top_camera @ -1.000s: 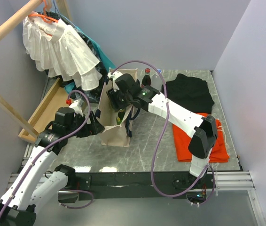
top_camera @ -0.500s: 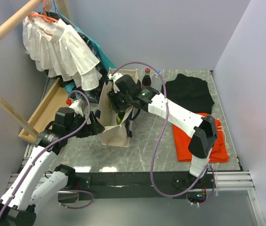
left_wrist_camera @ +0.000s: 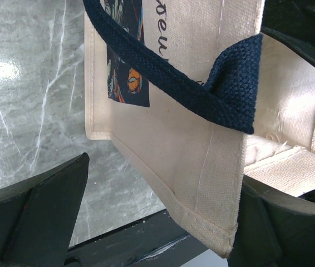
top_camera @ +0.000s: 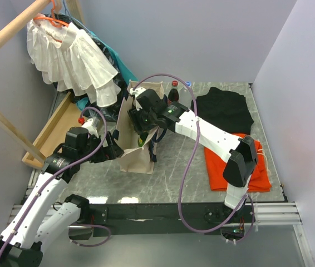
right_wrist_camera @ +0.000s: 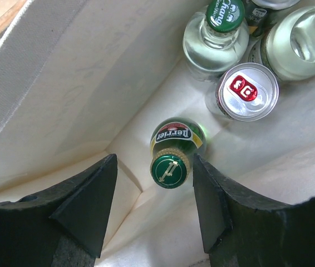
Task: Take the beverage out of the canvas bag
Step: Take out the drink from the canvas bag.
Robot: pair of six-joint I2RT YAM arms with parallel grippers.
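Advanced slightly deeper into canvas bag (top_camera: 131, 158) with right gripper (right_wrist_camera: 153, 162).
Jaws apart, straddling cap of upright green bottle (right_wrist_camera: 175, 136) inside bag, beside can (right_wrist_camera: 247, 92); left gripper (left_wrist_camera: 163, 183) spread around bag edge.

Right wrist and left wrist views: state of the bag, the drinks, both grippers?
Bag, standing, top open.
Perrier bottle, upright in bag, capped, not gripped.
Clear glass bottle, upright in bag, capped.
Can, upright in bag, unopened.
Right gripper, open, a finger each side of the Perrier cap.
Left gripper, open, straddling the bag's wall.
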